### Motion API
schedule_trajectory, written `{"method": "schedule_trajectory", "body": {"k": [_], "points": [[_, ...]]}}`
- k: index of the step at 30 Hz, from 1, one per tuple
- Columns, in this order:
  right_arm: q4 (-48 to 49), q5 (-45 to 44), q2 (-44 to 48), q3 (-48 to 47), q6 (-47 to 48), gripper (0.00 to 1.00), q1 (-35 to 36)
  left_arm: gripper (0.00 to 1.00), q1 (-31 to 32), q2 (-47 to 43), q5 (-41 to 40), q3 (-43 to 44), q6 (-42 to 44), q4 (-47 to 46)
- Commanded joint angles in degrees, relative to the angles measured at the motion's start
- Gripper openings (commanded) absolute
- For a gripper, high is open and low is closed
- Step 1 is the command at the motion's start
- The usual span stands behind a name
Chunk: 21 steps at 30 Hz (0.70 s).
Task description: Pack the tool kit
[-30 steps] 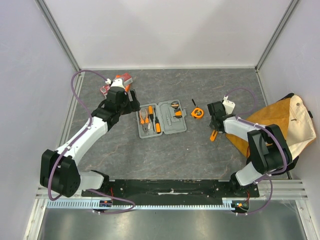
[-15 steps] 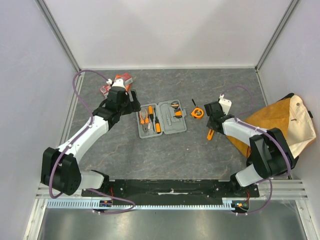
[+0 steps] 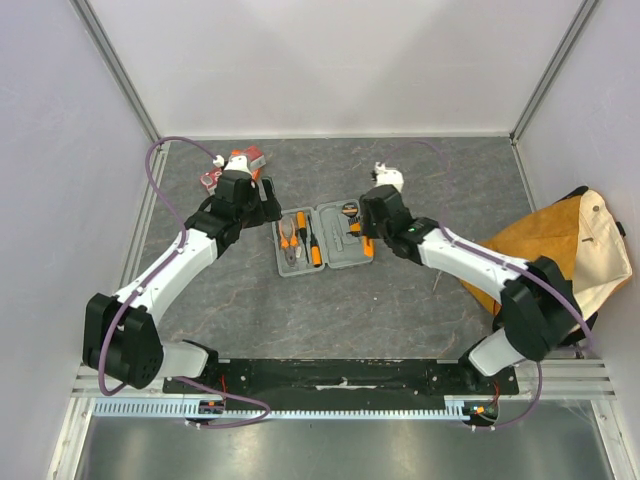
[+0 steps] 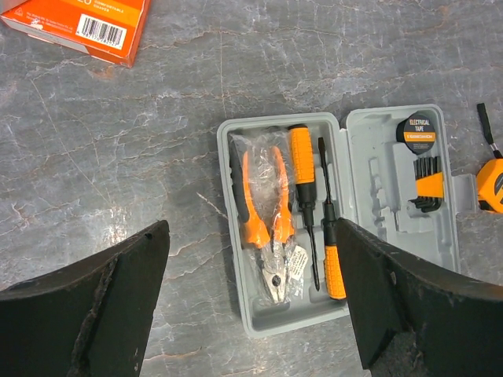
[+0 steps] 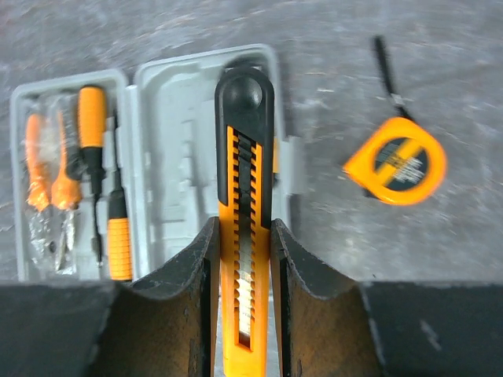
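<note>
right fingers (image 5: pixel 185 290) pinched the utility knife (image 5: pixel 244 188) by its long sides, black end pointing away from the wrist. it hung over the right half of the open grey case (image 5: pixel 169 196), which lay flat mid-bench (image 3: pixel 400 300). couldn't tell if it was touching plastic yet. left fingers (image 4: pixel 118 298) were spread wide, holding nothing, hovering just left of the case.

my read: the step in hand was seating the knife in the free moulded slot of that right half. to do it well, square the knife's long axis to the slot, come down flat rather than nose-first, and let go only once it sits in the recess. the case looked light and loose, so a sideways shove would probably slide it.

counts: one case. inside it were one pliers (image 4: pixel 267 228), two screwdrivers (image 4: pixel 302 165), one tape roll (image 4: pixel 419 129) and one bundle of hex keys (image 4: pixel 428 182) (couldn't count the keys). one knife in hand. one tape measure (image 5: pixel 395 163) out on the bench, just right of the case. one orange box (image 4: pixel 78 27) back left, one tan bag (image 3: pixel 565 225) far right.
</note>
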State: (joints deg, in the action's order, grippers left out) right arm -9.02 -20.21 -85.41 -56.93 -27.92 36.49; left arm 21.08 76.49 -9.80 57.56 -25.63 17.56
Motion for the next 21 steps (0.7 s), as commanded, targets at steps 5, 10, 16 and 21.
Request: {"method": "schedule_trajectory", "body": {"k": [5, 10, 16, 21], "points": [[2.8, 4.1, -12.1, -10.7, 5.9, 0.18, 6.7, 0.91, 0.0, 1.4, 0.9, 2.7, -0.1, -0.5], [3.9, 4.4, -17.9, -13.6, 7.4, 0.18, 8.2, 0.91, 0.0, 1.7, 2.9, 2.6, 0.3, -0.8], [4.0, 4.9, -22.1, -16.0, 8.1, 0.18, 8.2, 0.91, 0.0, 2.6, 4.2, 2.9, 0.2, -1.0], [4.7, 3.9, -24.5, -16.4, 6.9, 0.17, 8.2, 0.91, 0.0, 3.2, 4.5, 2.9, 0.1, -1.0]]}}
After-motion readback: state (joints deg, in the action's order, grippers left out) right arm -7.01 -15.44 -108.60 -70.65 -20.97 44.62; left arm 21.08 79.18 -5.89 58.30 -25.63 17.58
